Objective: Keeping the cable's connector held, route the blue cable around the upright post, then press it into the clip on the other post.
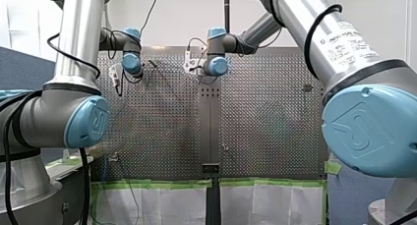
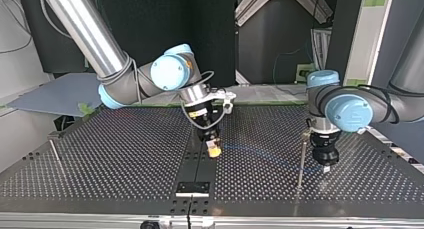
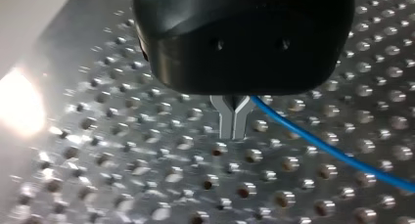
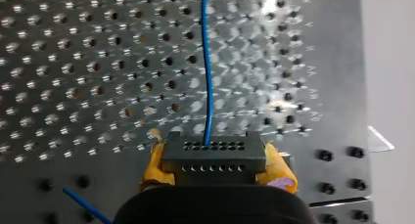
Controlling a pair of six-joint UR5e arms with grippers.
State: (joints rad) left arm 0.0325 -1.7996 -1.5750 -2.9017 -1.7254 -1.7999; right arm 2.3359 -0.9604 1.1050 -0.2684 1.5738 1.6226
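Across the top view, the blue cable point(image 2: 260, 153) lies on the table point(image 2: 100, 154) between my right pincer point(image 2: 214, 150) and my left pincer point(image 2: 326, 168), beside a post point(image 2: 301, 156). Left wrist view: fingers point(image 3: 226, 117) closed beside the cable. Right wrist view: yellow pads point(image 4: 154, 168) clamp the connector point(image 4: 214, 155).

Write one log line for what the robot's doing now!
right gripper: shut on connector | left gripper: shut beside blue cable | upright post: beside left gripper | clip post: cable not there
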